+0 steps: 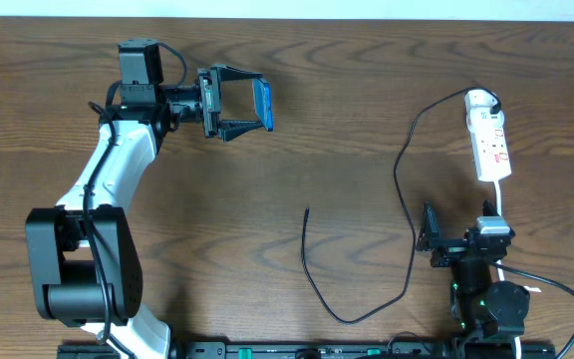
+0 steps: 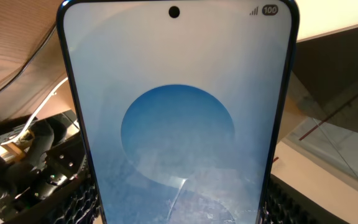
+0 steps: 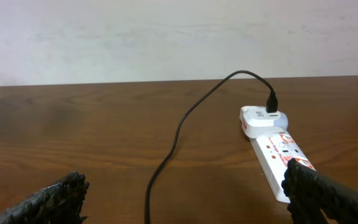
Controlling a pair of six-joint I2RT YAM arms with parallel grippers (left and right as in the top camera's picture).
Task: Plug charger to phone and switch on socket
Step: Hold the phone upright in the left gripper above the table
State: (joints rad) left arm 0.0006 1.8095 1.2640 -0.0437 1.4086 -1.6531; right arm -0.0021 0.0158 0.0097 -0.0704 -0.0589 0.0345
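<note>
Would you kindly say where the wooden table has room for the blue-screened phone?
The brown wooden table is bare between the left gripper, which holds the blue-screened phone, and the thin black cable. Crowded right: white power strip, open right gripper.

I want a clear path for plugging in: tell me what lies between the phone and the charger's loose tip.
Only bare table. The overhead view shows nothing between the phone in the left gripper and the loose tip of the charger.

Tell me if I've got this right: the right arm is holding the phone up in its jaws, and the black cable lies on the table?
Not quite. The left arm has the phone in its jaws, not the right, as the overhead view shows. The black cable does lie on the table.
</note>
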